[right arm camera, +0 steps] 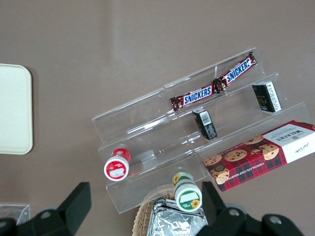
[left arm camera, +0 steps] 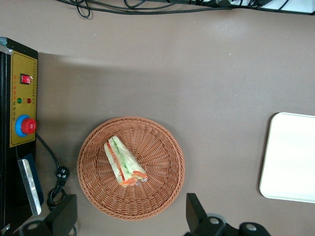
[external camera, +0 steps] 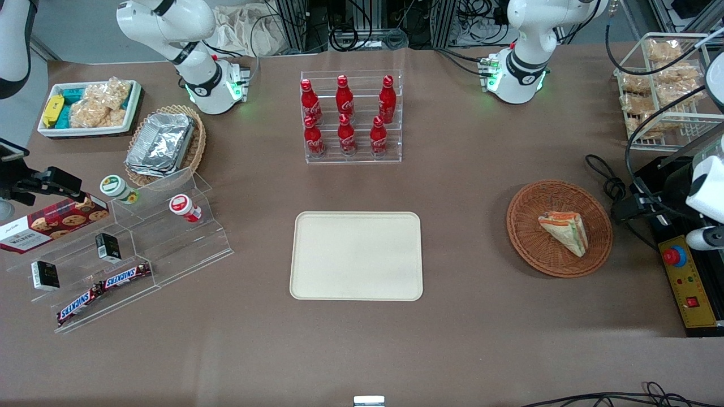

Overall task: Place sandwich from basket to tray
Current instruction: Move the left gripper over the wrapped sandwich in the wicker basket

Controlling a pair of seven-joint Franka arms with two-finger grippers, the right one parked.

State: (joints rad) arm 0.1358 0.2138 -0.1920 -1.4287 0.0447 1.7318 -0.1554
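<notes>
End effector hangs above the surface just off the basket's rim, fingers spread wide, holding nothing. Basket sits off to the side of it at the working arm's end. Sandwich lies inside the basket, near its middle, wrapped, filling edge showing. Tray sits well apart from the end effector, toward the surface's middle, nothing on it. Cola bottle rack stands farther from the front camera than the tray.

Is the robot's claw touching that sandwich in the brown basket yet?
Apart. In the left wrist view the open gripper hangs beside the basket; the sandwich lies clear of both fingers.
</notes>
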